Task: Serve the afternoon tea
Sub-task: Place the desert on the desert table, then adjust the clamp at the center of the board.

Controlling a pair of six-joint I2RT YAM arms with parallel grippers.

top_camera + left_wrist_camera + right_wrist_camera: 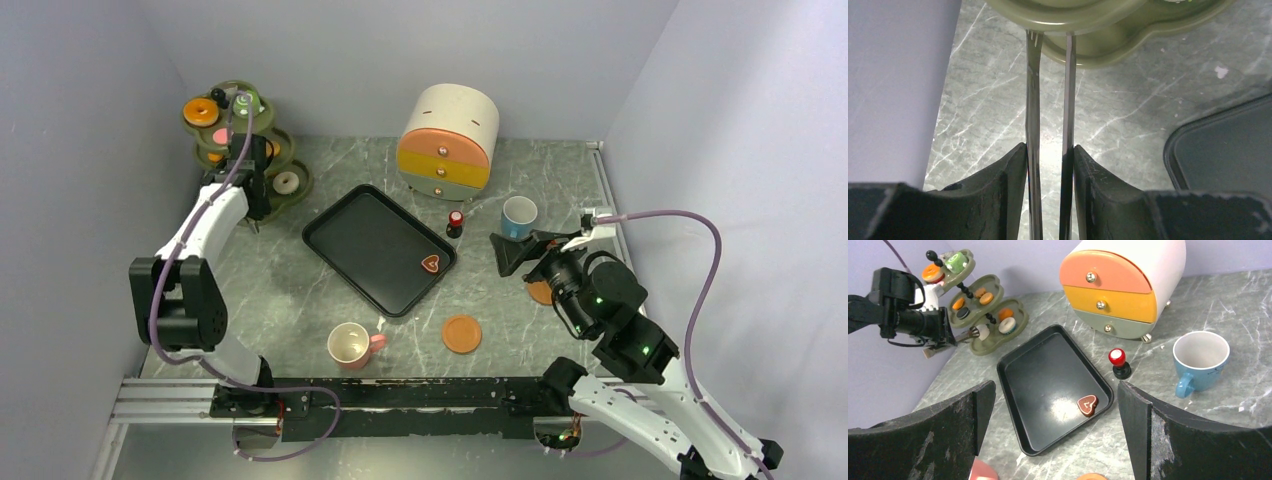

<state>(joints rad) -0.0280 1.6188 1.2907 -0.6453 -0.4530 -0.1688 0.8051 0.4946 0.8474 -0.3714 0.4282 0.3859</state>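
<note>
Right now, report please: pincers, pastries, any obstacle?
Left pincer gripping metal tongs, tips at the green stand. Right pincer open, empty. One heart cookie on black tray, other pastries on stand. No obstacle seen.

Left wrist view: olive stand [1098,20] cut off at 12 o'clock, tongs [1033,125] run off at 6, black tray [1228,150] clipped at 3; right wrist view: pink cup [983,472] and orange saucer [1091,476] clipped at 6; top view: second saucer [540,294] half hidden by right arm [610,300].

left gripper [1049,150] clamps tongs [1033,100] | tips at stand [1108,50], contact unclear
</note>
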